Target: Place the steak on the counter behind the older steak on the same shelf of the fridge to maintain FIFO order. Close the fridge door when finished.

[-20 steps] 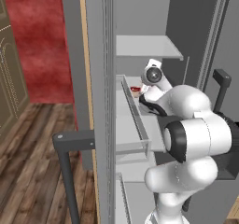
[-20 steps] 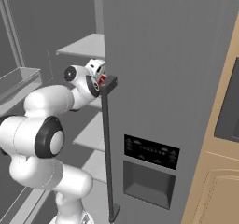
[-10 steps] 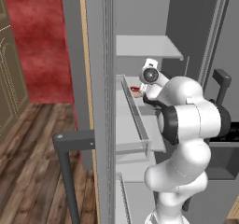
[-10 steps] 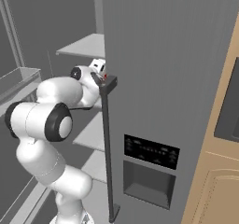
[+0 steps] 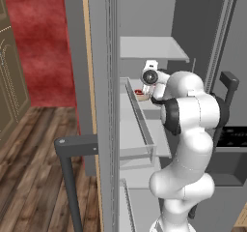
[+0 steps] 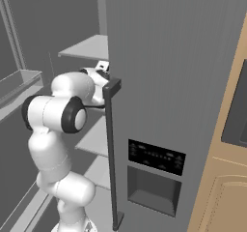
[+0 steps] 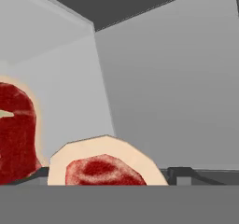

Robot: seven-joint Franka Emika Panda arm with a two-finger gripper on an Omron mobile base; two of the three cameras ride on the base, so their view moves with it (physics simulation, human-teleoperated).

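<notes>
Steak carried into the open fridge (image 5: 193,28), not yet set down.

Seen with gripper (image 7: 109,183) reaching over a fridge shelf (image 5: 144,129); steak (image 7: 103,164) lying at the hand's base between the two finger tips, apparently gripped with jaws parted fairly wide around it, though contact with the pads is hidden. Older steak (image 7: 16,134) just beside, to the left in the hand view, roughly level rather than in front. Remaining, by judgement: moving deeper behind the older steak, release, withdrawal, closing the fridge door (image 5: 99,105).
</notes>
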